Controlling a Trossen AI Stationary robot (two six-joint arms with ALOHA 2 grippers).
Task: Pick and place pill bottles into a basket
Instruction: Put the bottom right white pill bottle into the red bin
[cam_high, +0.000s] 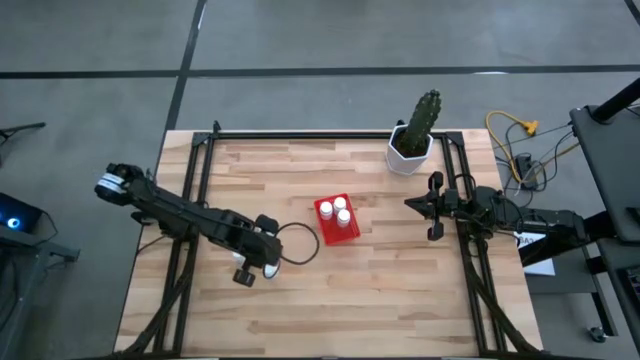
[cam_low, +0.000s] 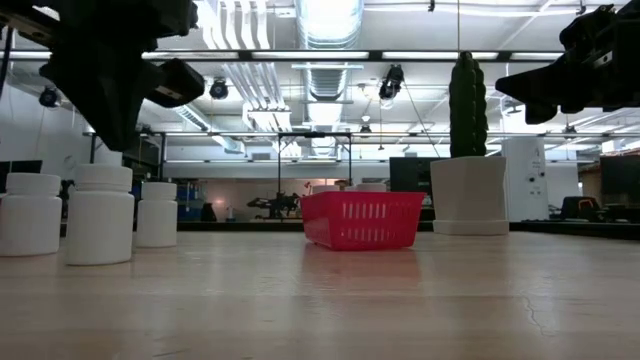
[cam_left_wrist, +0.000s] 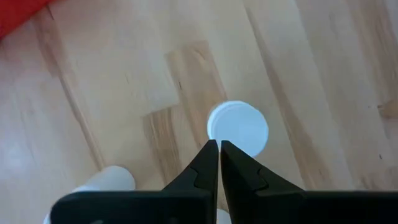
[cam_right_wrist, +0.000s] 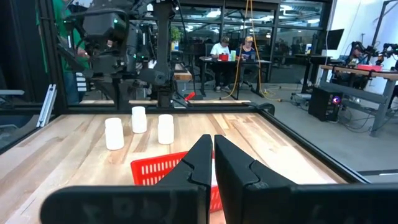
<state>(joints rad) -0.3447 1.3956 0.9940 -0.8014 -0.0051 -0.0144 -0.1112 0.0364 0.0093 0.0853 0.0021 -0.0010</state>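
Three white pill bottles (cam_low: 100, 215) stand upright on the wooden table near its left front; they also show in the right wrist view (cam_right_wrist: 138, 119). Three more stand in the red basket (cam_high: 337, 220), which sits mid-table. My left gripper (cam_left_wrist: 219, 146) is shut and points down just above one bottle's cap (cam_left_wrist: 239, 127), apart from it in the low view (cam_low: 105, 140). In the high view it (cam_high: 258, 262) hides most of these bottles. My right gripper (cam_right_wrist: 213, 140) is shut and empty, held level above the table right of the basket (cam_high: 410, 204).
A white pot with a green cactus (cam_high: 412, 140) stands at the far right of the table. Black frame rails (cam_high: 200, 170) run along the table's left, right and far edges. People sit at desks in the room beyond (cam_right_wrist: 233, 53).
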